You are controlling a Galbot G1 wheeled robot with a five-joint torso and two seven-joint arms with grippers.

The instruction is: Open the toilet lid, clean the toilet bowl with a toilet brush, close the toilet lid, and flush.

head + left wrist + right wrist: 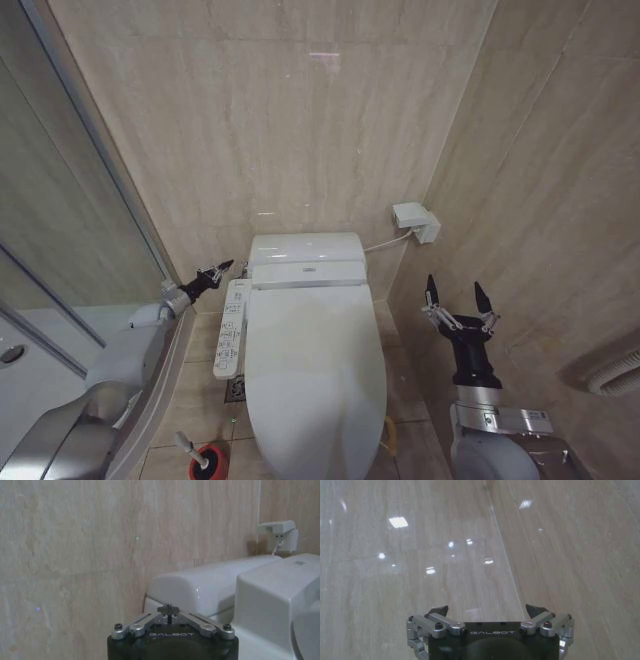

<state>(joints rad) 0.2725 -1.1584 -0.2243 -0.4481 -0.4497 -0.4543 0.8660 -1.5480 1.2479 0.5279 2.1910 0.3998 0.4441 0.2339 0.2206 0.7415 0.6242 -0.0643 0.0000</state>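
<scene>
- The toilet lid (315, 370) is lying closed at the frame's lower centre.
- The left gripper (214, 272), fingers pinched together and empty, is hovering beside the tank (305, 247); it could knock the control panel (233, 328).
- The right gripper (458, 296) is waiting wide open.

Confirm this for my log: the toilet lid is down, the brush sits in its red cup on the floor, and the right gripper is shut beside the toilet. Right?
Not quite. The right gripper is open, fingers spread wide, as the head view shows. The rest holds: the toilet lid is down and the toilet brush sits in its red cup on the floor.
</scene>
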